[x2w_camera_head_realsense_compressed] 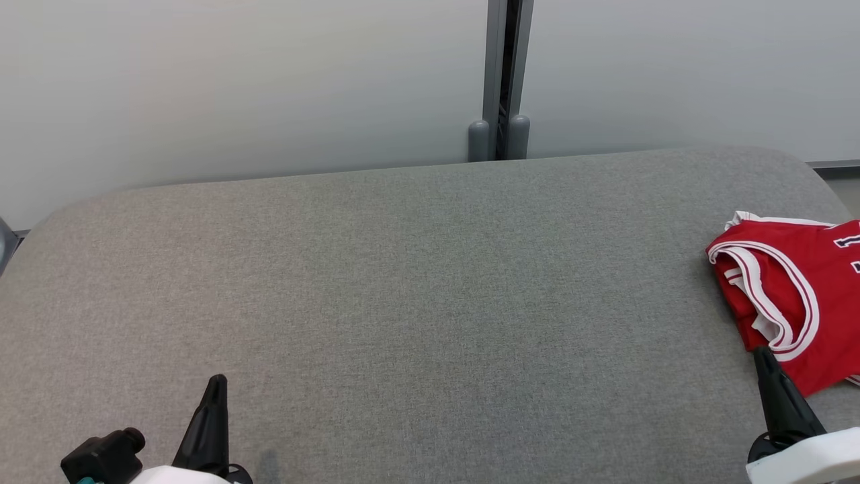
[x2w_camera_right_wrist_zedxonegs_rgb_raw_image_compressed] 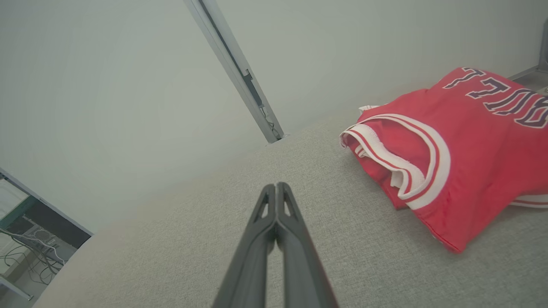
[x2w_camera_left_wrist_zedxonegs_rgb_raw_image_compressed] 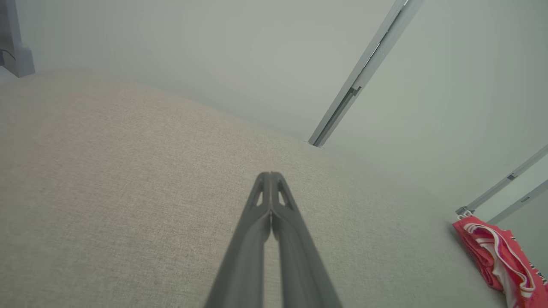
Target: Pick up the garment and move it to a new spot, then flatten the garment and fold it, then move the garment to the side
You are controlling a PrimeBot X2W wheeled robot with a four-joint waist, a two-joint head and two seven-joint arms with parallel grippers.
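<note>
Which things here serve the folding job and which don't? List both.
Job: red jersey; left gripper and right gripper, both shut and empty; grey padded table.
Lying about: grey wall post; cables past the table.

right part of the red garment (x2w_camera_head_realsense_compressed: 830,296) beyond the head view's edge, its dark lettering (x2w_camera_head_realsense_compressed: 848,240) incomplete

You see the right gripper (x2w_camera_right_wrist_zedxonegs_rgb_raw_image_compressed: 276,186) with its fingers pressed together and nothing between them, above the grey tabletop (x2w_camera_right_wrist_zedxonegs_rgb_raw_image_compressed: 299,256). The red garment (x2w_camera_right_wrist_zedxonegs_rgb_raw_image_compressed: 462,141), with white trim and dark lettering, lies bunched ahead and to the gripper's right, apart from the fingertips. A grey rail (x2w_camera_right_wrist_zedxonegs_rgb_raw_image_compressed: 235,68) climbs the pale wall beyond the gripper.
</note>
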